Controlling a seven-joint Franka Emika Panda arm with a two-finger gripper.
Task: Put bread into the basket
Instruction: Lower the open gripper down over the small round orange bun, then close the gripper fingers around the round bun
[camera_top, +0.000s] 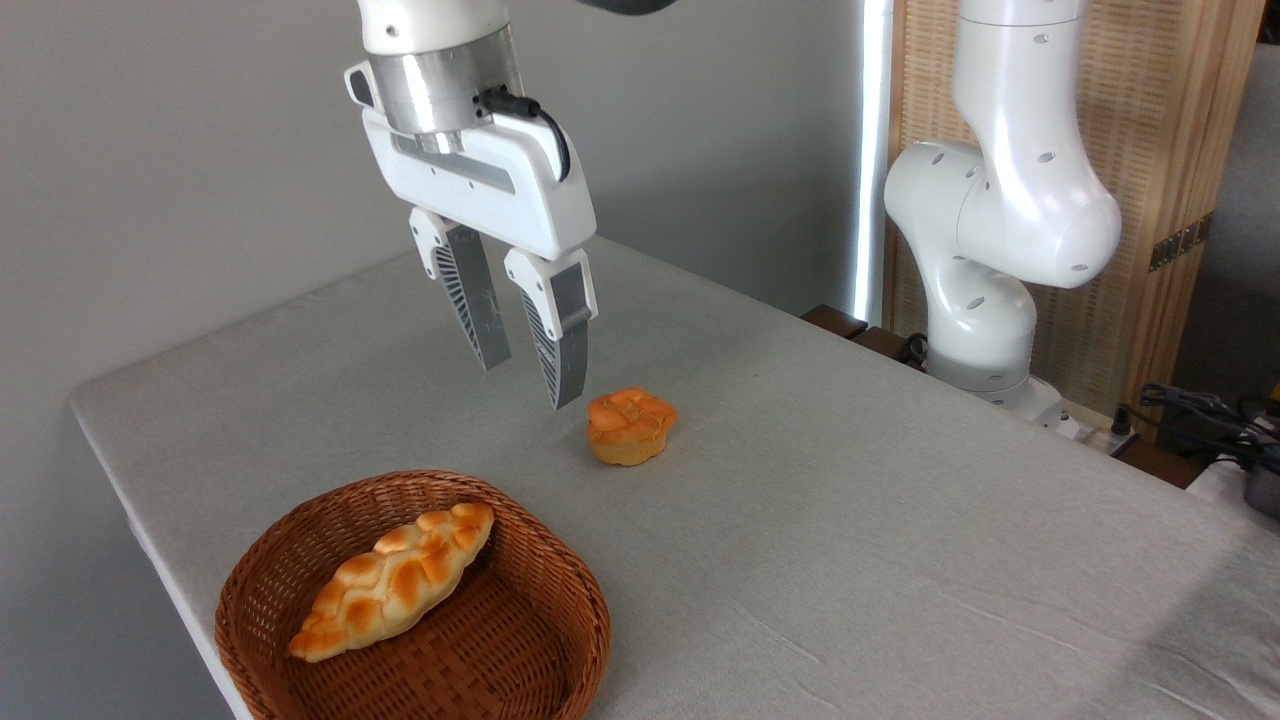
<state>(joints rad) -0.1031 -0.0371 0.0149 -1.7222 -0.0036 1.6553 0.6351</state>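
The end effector (527, 388) is hanging in the air above the table (850, 520), its two ribbed grey fingers (478, 310) pointing down and tilting slightly toward the right. The fingers are standing apart with a clear gap between them, and nothing is sitting in that gap; the end effector is holding nothing. Its fingertips are hovering clear of the table surface, not touching anything.

The round knotted bun (630, 426) is lying on the table just to the right of the nearer fingertip and a little below it in the picture. It is sitting upright on its pale base, with its orange lobed top facing up. It is not between the fingers; it is lying beside them, apart from them, with a narrow strip of bare cloth showing between the tip and the bun.

Nearer to the camera and further left, the wicker basket (560, 640) is resting close to the table's left edge, well apart from the bun. A long braided loaf (395, 595) is lying inside it, slanting from the near left to the far right across the basket's floor.

At the far right, the white robot arm base (985, 300) is standing beyond the table's far edge, in front of a slatted wooden screen (1170, 120). Dark cables (1200, 410) are lying at the right margin.
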